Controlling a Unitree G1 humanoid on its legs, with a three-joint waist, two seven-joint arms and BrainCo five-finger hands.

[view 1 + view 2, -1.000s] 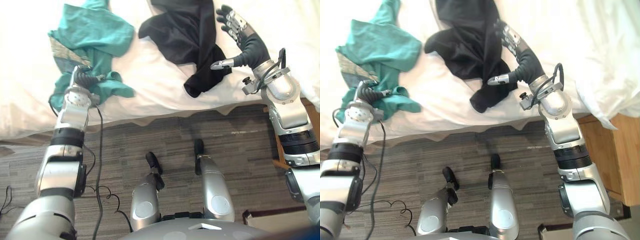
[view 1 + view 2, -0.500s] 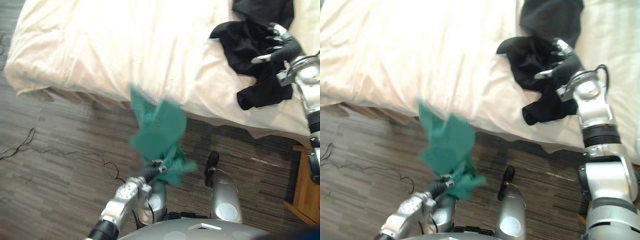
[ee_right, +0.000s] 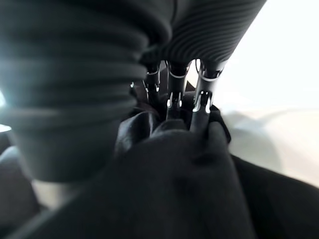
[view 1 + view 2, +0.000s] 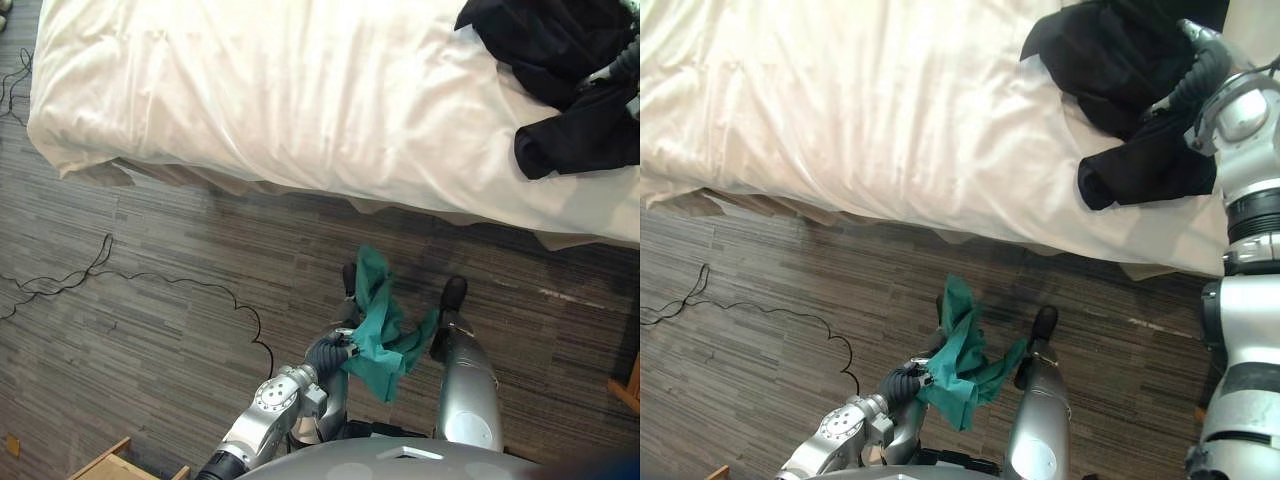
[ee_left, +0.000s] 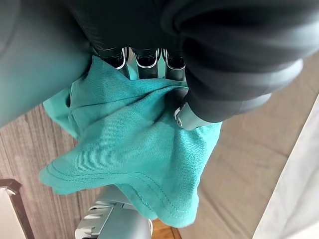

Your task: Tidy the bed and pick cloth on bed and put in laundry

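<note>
Grey floor (image 4: pixel 150 250) below white bed (image 4: pixel 280 90) | left hand (image 4: pixel 328 352) curled tight round green cloth (image 4: pixel 378 330), over the floor | black cloth (image 4: pixel 1120 60) on the bed | right hand (image 4: pixel 1198 72) on it, fingers buried, grip unclear

Green cloth (image 4: pixel 378 335) is off the bed (image 4: pixel 250 90); a second ago it lay on the sheet. It now hangs pinched in my left robot hand (image 4: pixel 328 352), low over the floor (image 4: pixel 150 300). Right robot hand (image 4: pixel 1198 72) has dropped onto the black cloth (image 4: pixel 1120 60). Head camera has swung left.
</note>
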